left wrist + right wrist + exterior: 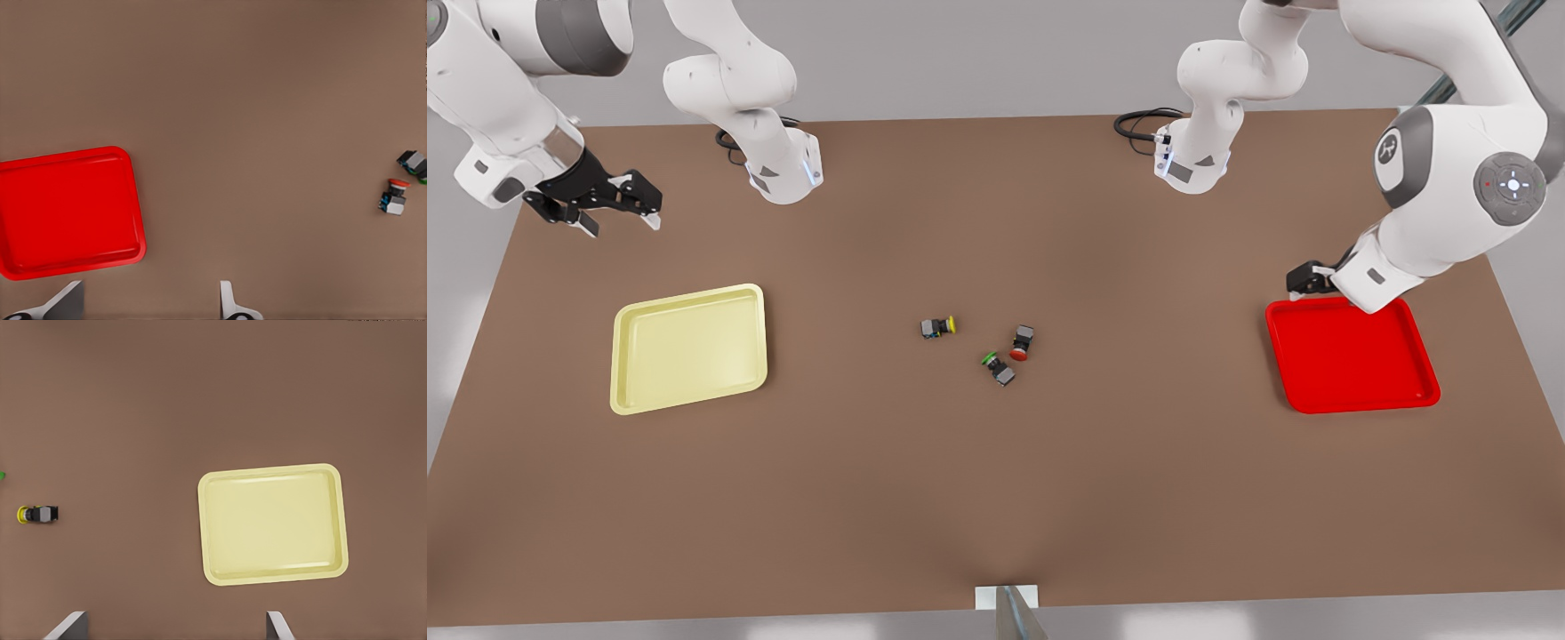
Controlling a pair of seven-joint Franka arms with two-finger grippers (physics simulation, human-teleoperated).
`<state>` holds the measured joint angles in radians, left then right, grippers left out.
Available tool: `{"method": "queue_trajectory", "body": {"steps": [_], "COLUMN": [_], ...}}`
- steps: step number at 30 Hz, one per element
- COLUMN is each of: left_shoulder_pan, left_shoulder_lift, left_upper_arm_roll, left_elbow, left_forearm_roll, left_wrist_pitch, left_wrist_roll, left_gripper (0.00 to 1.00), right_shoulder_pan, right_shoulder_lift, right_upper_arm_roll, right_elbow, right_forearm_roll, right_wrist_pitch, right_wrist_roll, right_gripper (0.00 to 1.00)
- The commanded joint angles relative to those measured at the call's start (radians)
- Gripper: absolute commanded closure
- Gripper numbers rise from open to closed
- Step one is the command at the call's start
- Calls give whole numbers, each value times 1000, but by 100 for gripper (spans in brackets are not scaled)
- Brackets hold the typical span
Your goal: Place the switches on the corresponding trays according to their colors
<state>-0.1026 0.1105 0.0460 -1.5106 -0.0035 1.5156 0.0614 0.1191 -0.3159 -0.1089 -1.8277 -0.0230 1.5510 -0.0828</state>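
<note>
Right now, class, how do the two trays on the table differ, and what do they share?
The yellow tray is pale; the red tray is bright. The yellow tray lies at the front view's left, near the open right gripper; the red one lies at the front view's right, with the open left gripper at its edge. Both are shallow, rounded rectangles, empty, seemingly the same size.

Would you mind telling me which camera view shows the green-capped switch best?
The front view: the green-capped switch lies whole on the table, beside the red-capped switch. The left wrist view cuts it at the picture's edge; the right wrist view catches a green sliver.
</note>
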Motion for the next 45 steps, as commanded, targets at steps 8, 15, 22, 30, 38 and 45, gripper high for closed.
{"method": "queue_trajectory", "body": {"steps": [8, 15, 22, 30, 38, 45], "left_shoulder_pan": [-186, -295, -327, -345, -368, -368], "left_shoulder_lift": [118, 310, 474, 451, 521, 515], "left_upper_arm_roll": [-14, -196, -359, -364, -360, -344], "left_elbow": [50, 92, 199, -66, -60, -166], "left_forearm_roll": [48, 51, 54, 89, 160, 163], "left_wrist_pitch": [38, 252, 341, 578, 652, 747], "left_wrist_roll": [-66, -422, -680, -617, -746, -732], "left_gripper": [0, 0, 0, 1, 1, 1], "right_shoulder_pan": [7, 8, 100, 119, 117, 131], "right_shoulder_lift": [124, 521, 713, 624, 666, 595], "right_upper_arm_roll": [208, 502, 532, 554, 542, 543], "right_elbow": [111, 186, 183, -51, -145, -288], "right_forearm_roll": [0, 40, 14, 12, 11, 12], "right_wrist_pitch": [-28, 282, 495, 613, 719, 811], "right_wrist_roll": [-632, -844, -945, -1008, -1015, -962], "right_gripper": [0, 0, 0, 0, 0, 0]}}
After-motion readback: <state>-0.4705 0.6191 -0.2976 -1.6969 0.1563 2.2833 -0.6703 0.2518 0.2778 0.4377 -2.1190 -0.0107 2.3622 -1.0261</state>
